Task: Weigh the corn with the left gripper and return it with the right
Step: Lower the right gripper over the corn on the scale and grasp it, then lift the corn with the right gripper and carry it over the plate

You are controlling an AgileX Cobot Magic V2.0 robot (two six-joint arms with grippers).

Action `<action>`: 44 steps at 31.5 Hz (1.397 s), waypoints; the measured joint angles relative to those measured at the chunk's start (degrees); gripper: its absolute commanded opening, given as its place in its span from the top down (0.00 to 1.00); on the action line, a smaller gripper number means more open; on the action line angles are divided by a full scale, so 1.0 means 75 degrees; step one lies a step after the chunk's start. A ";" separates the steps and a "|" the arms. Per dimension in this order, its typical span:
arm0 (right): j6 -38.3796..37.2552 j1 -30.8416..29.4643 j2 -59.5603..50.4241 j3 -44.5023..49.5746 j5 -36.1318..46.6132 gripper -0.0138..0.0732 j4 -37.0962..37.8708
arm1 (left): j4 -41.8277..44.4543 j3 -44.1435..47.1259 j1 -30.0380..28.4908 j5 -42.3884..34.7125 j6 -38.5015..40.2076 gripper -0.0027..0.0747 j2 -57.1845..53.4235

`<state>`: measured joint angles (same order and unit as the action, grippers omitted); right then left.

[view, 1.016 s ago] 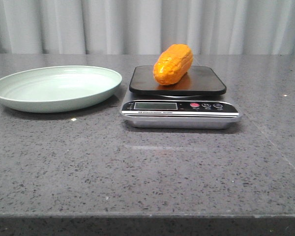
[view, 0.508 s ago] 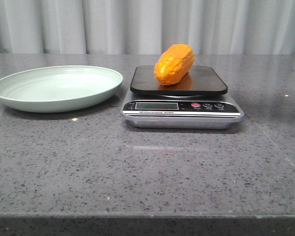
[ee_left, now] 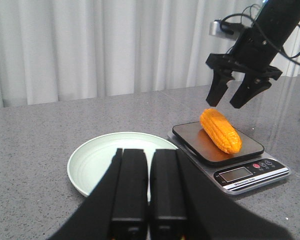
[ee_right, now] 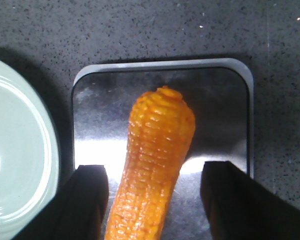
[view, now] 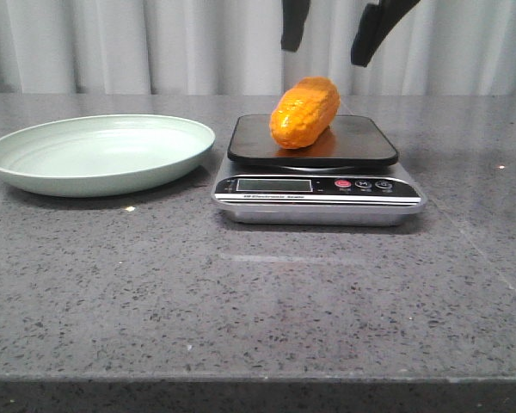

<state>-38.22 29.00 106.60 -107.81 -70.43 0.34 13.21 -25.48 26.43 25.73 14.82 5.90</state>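
The corn (view: 304, 112) is lying on its side on the black platform of the scale (view: 316, 189), which is sitting on the worktop (view: 258, 292) just beside the pale green plate (view: 99, 155). The right claw (view: 329, 33) is hanging above the corn with its fingers spread wider than the cob, while the left claw (ee_left: 149, 187) is waiting well back from the scale, its fingers nearly together and gripping nothing. To lift it cleanly, I judge the right claw should drop straight down astride the cob's middle and close across its width, since the short, stubby orange-yellow cob with glossy, plastic-looking kernel rows is likely to slip or roll if pinched near an end.
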 measured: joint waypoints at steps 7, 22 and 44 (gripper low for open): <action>-0.0130 0.0297 0.0553 -0.0015 -0.0068 0.26 0.0035 | 0.0000 0.0000 0.0000 0.0007 0.0000 0.79 0.0000; 0.0096 0.0389 0.0934 -0.0205 -0.0068 0.67 0.0074 | 0.0000 0.0000 0.0000 0.0018 0.0000 0.79 0.0000; 0.0917 0.1903 0.2053 -0.2155 0.0704 0.67 -0.0272 | 0.0000 0.0000 0.0000 0.0074 0.0000 0.79 0.0000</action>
<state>-31.34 43.27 122.00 -123.98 -65.15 -1.70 13.21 -25.48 26.43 26.28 14.82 5.90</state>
